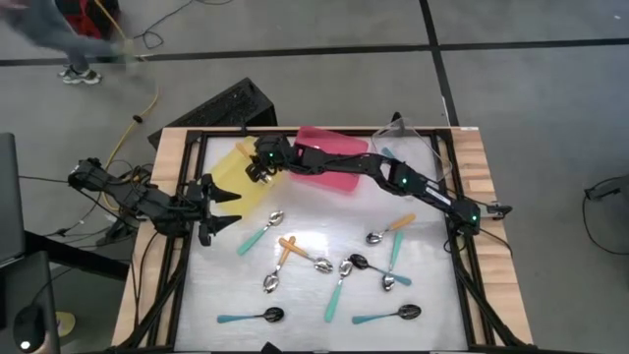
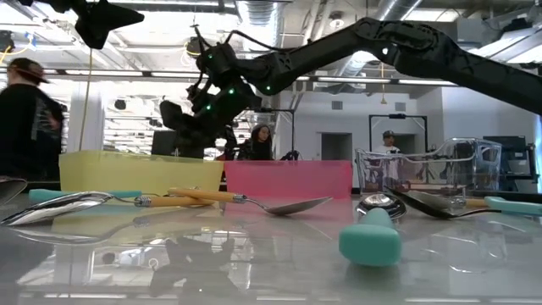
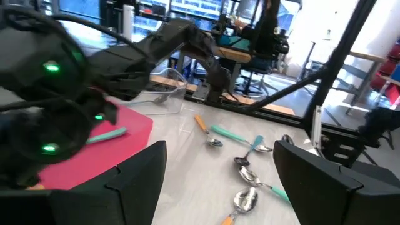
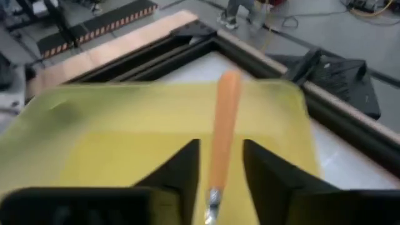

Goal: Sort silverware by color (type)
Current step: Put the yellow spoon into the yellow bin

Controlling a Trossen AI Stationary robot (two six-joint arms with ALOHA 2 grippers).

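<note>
My right arm reaches across the table to the yellow tray (image 1: 241, 177) at the far left. Its gripper (image 1: 260, 169) hangs over the tray, closing on an orange-handled spoon (image 4: 222, 125). My left gripper (image 1: 224, 206) waits open by the table's left edge, nothing between its fingers (image 3: 219, 175). More silverware lies flat on the table's middle and near half: a teal-handled spoon (image 1: 256, 237), an orange-handled one (image 1: 286, 250) and several others. A teal-handled spoon (image 3: 106, 134) lies in the pink tray (image 1: 329, 157). My right gripper has the orange-handled spoon between its two fingers, near the handle's lower end by the silver neck (image 4: 212, 194). The handle (image 4: 224, 112) runs forward along the fingers and sticks out past their tips. The spoon is over the yellow tray; its bowl is hidden.
A clear tray (image 1: 413, 143) stands at the far right, next to the pink one. The table has a dark frame and wooden side rails (image 1: 167, 197). People move in the room beyond the table (image 2: 25, 119).
</note>
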